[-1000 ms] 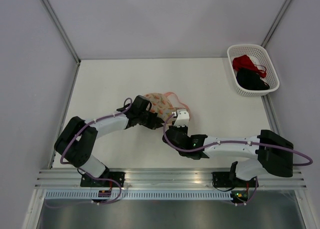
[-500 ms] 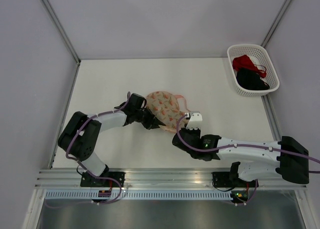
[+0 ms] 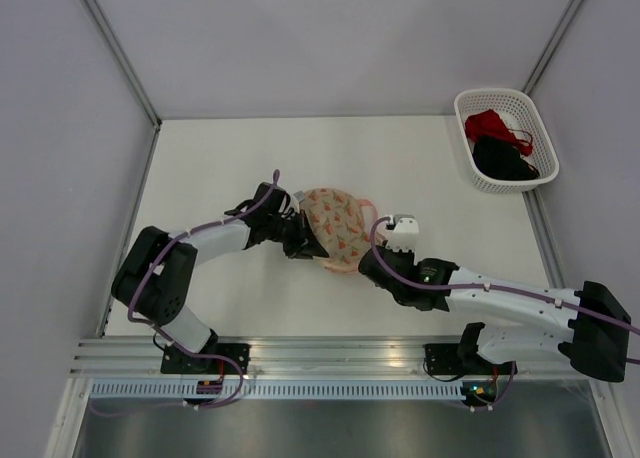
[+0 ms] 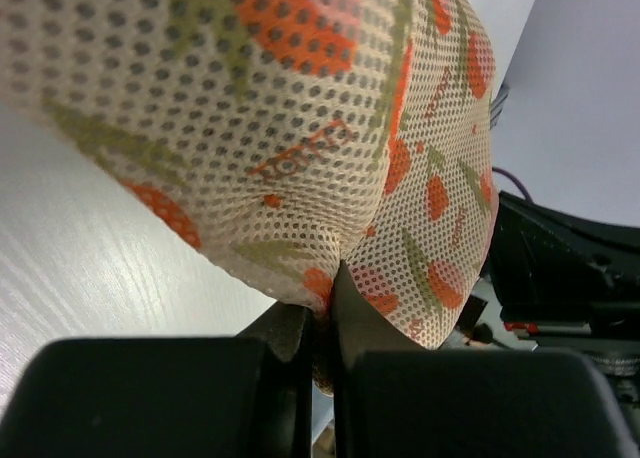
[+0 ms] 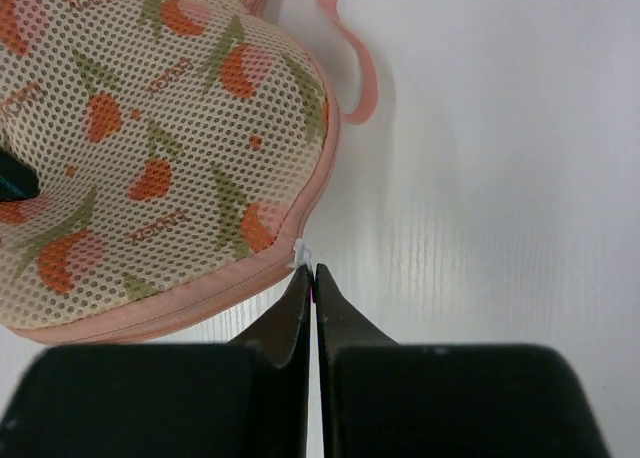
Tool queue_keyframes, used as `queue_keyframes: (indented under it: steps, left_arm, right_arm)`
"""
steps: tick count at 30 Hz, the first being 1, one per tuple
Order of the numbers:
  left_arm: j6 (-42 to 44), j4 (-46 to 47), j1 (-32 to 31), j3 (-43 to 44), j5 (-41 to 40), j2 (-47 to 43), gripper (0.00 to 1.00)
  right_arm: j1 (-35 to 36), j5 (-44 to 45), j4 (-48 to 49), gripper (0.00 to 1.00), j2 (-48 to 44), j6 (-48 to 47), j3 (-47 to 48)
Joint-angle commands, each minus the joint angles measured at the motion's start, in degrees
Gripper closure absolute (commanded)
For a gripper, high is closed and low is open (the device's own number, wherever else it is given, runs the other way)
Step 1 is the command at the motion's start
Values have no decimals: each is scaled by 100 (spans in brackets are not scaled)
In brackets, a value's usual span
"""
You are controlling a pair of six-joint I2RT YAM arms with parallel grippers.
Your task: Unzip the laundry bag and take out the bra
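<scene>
Between left gripper (image 4: 322, 303) and right gripper (image 5: 311, 281), the laundry bag (image 3: 338, 226) lies pinched.

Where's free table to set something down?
Free: table between laundry bag and back wall; between bag and white basket; strip along left wall. Crowded: mid-table, left fingers and right fingers on the bag; near strip under left arm and right arm.

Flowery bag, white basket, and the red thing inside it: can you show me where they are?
laundry bag (image 3: 335, 221), top view, middle of its printed mesh side.
white basket (image 3: 503, 185), top view, its near wall.
red garment (image 3: 487, 125), top view, its middle.
</scene>
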Motion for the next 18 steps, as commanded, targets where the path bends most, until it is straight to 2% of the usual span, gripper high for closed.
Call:
queue_keyframes:
  steps: [1, 4, 6, 7, 9, 10, 12, 15, 17, 18]
  left_arm:
    - [1494, -677, 151, 210, 524, -96, 98]
    - [1899, -923, 151, 491, 815, 150, 93]
    - [2163, -1203, 151, 746, 563, 221, 68]
    - [2233, -1370, 151, 851, 290, 221, 45]
    - [2208, -1747, 151, 1106, -568, 108, 28]
    - [2112, -1828, 151, 1159, -808, 37, 1]
    - [1945, -2003, 151, 1195, -1544, -312, 0]
    - [1261, -2381, 151, 1081, -2529, -988, 0]
    - [935, -2435, 151, 732, -2630, -1411, 0]
    - [576, -2418, 142, 555, -2569, -1944, 0]
  right_arm:
    - [-251, 369, -789, 99, -236, -352, -87]
    - [-269, 264, -780, 100, -254, -457, -69]
    - [-278, 133, -727, 100, -236, -528, -60]
    - [-269, 88, -710, 100, -227, -545, -60]
    - [-278, -34, -639, 100, -227, -598, -69]
    - [-269, -61, -596, 100, -201, -624, -78]
    - [-278, -184, -481, 100, -166, -686, -86]
    - [-269, -394, -209, 100, 44, -800, -95]
    - [-269, -544, 10, 100, 194, -861, -78]
    - [-278, -771, 107, 99, 343, -949, -43]
